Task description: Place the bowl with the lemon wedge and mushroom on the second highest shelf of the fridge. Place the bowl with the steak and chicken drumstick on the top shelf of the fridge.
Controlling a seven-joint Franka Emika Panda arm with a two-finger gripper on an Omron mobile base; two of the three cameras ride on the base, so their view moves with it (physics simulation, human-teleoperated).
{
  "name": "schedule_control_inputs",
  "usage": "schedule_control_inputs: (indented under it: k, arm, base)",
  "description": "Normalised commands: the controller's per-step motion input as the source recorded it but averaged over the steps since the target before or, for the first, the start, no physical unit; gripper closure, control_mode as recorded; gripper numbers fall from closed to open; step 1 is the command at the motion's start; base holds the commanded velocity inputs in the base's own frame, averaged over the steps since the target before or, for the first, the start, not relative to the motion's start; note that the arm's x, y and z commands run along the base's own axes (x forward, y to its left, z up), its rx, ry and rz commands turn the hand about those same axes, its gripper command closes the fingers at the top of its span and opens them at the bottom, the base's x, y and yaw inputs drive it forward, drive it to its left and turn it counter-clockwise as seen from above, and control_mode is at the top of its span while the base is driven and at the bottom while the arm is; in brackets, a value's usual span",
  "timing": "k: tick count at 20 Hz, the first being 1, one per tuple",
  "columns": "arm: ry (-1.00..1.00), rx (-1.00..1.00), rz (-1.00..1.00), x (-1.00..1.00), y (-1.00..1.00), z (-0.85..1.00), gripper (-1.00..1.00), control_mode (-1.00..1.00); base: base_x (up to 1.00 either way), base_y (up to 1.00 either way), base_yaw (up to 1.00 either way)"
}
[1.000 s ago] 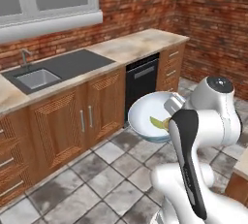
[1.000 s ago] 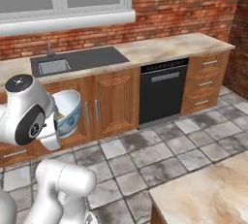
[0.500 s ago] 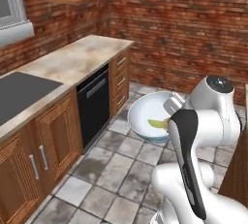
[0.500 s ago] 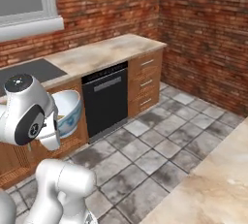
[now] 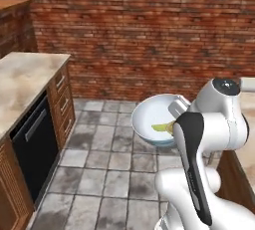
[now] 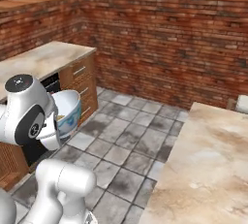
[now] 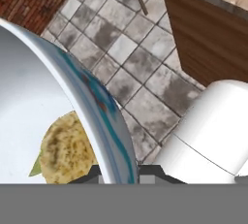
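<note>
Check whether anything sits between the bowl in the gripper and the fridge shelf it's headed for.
Can't judge that: no fridge is in sight. The gripper is shut on the bowl's rim, lemon wedge and mushroom inside. Ahead lie bare floor tiles and a brick wall.

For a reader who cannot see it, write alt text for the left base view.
A white robot arm carries a white bowl holding a yellow-green lemon wedge above a grey tiled floor. A red brick wall stands behind, and a counter with a black dishwasher runs along the left.
</note>
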Motion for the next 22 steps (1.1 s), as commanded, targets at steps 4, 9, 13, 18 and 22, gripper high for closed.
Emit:
schedule_control_inputs:
  k: [4, 9, 13, 18, 22]
  arm:
    - [0.00, 0.00, 0.00, 0.00, 0.00, 0.00, 1.00, 1.00]
    - [0.00, 0.00, 0.00, 0.00, 0.00, 0.00, 1.00, 1.00]
    - [0.00, 0.00, 0.00, 0.00, 0.00, 0.00, 1.00, 1.00]
    - [0.00, 0.00, 0.00, 0.00, 0.00, 0.00, 1.00, 1.00]
    - [0.00, 0.00, 0.00, 0.00, 0.00, 0.00, 1.00, 1.00]
  base:
    - [1.00, 0.00, -0.49]
    - [1.00, 0.00, -0.42]
    - [1.00, 0.00, -0.35]
    - [1.00, 0.00, -0.34]
    - [1.00, 0.00, -0.34]
